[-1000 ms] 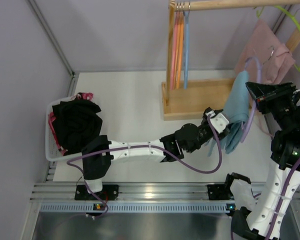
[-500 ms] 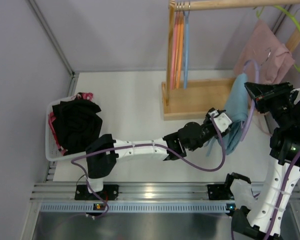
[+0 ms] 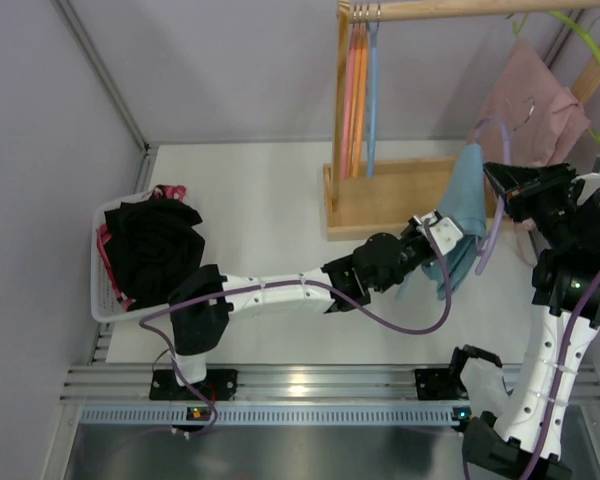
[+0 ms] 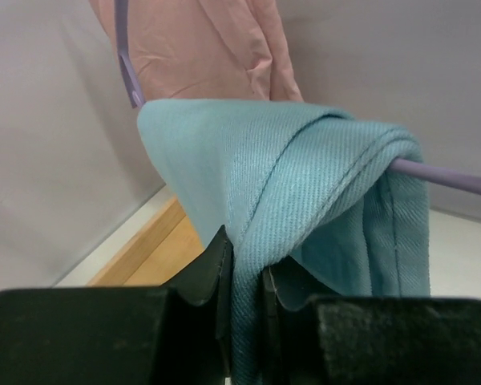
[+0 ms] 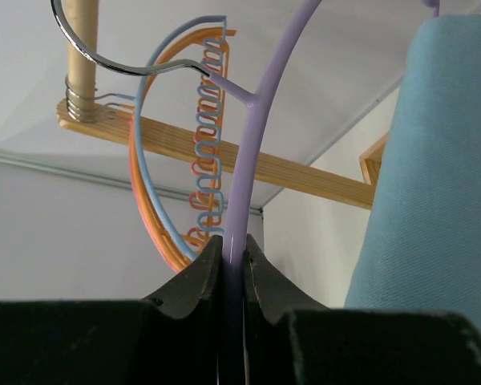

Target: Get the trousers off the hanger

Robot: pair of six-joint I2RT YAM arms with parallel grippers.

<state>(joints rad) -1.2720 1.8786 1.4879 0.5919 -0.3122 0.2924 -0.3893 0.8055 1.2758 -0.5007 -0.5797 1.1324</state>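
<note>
White plastic basket [image 3: 94, 275] of black clothing [image 3: 155, 250]: left edge of the tabletop [image 3: 270, 200]. My left fingers [image 4: 211, 273] are clamped on a fold of the teal twill trousers [image 4: 305, 184]. These hang draped over the bar of the lilac plastic hanger [image 5: 239, 192], above the tabletop near its right edge. My right fingers [image 5: 200, 277] pinch that hanger's sloping arm.

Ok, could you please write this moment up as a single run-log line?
left end effector: shut on teal trousers | right end effector: shut on purple hanger | trousers: draped over hanger bar, not yet off
</note>
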